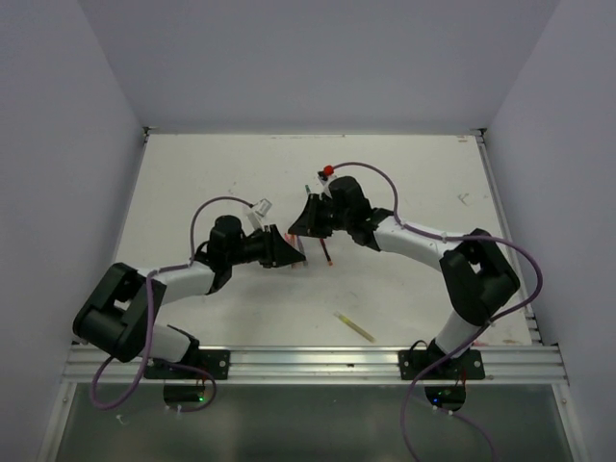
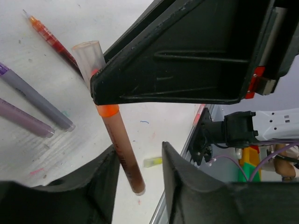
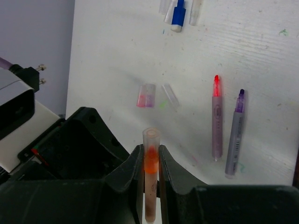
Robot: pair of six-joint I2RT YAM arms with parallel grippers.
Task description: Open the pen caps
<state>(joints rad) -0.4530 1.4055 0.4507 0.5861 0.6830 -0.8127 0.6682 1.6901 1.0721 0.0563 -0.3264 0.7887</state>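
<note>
Your right hand (image 3: 150,150): clamped on the orange pen (image 2: 124,149) at the base of its clear cap (image 3: 151,136), cap still on | your left hand (image 2: 139,151): fingers apart, pen's tail between them | pen over the counter (image 3: 117,46).

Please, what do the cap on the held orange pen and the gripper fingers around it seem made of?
The cap on the orange pen looks like clear, slightly frosted plastic: the orange tip shows through. The right gripper has fingers that look like matte black moulded plastic, dull, without metallic shine.
</note>
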